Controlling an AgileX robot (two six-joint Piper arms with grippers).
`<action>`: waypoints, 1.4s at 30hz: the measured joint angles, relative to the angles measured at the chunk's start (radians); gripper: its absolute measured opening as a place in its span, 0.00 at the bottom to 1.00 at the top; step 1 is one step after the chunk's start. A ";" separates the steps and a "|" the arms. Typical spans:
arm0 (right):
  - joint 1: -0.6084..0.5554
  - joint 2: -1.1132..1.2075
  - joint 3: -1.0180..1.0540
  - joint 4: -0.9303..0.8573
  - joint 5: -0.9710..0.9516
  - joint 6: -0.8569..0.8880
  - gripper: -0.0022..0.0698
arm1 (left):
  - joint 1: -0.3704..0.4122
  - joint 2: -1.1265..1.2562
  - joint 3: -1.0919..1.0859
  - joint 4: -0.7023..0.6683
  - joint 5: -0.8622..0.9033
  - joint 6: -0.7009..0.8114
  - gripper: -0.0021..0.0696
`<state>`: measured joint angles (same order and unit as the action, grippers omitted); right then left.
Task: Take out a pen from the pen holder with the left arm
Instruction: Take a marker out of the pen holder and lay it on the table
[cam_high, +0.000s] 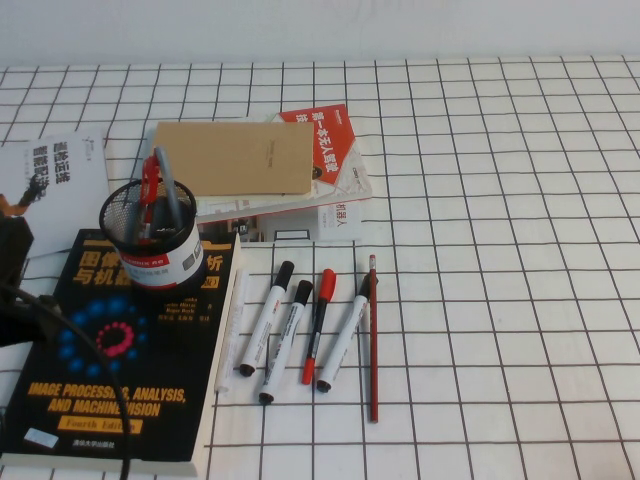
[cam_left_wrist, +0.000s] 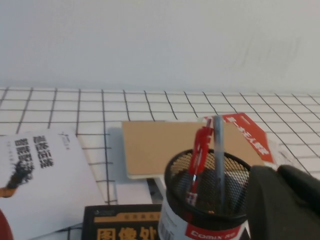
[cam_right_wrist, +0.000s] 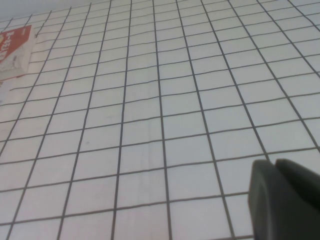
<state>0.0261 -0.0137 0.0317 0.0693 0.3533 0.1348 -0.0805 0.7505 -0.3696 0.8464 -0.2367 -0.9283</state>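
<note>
Since a pen is light, stiff and smooth, the red pen (cam_left_wrist: 201, 147) should take a firm pinch on its exposed upper barrel. It stands tilted beside a grey pen (cam_left_wrist: 218, 145) in the mesh pen holder (cam_high: 152, 240), on a black textbook (cam_high: 110, 375) at the near left. The left gripper (cam_left_wrist: 279, 175), clenched on nothing, hangs near the holder; the right gripper (cam_right_wrist: 276, 167), closed and empty, is over gridded table (cam_right_wrist: 150, 125).

The left hand (cam_left_wrist: 276, 172) and right hand (cam_right_wrist: 274, 165) both have matte black, rounded fingers.
</note>
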 joint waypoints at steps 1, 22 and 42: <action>0.000 0.000 0.000 0.000 0.000 0.000 0.01 | -0.002 0.015 -0.009 0.065 -0.010 -0.061 0.02; 0.000 0.000 0.000 0.000 0.000 0.000 0.01 | -0.007 0.090 -0.180 0.917 -0.037 -0.972 0.02; 0.000 0.000 0.000 0.000 0.000 0.000 0.01 | -0.049 0.090 -0.180 0.090 0.054 -0.185 0.02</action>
<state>0.0261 -0.0137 0.0317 0.0693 0.3533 0.1348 -0.1291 0.8403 -0.5495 0.9366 -0.1830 -1.1138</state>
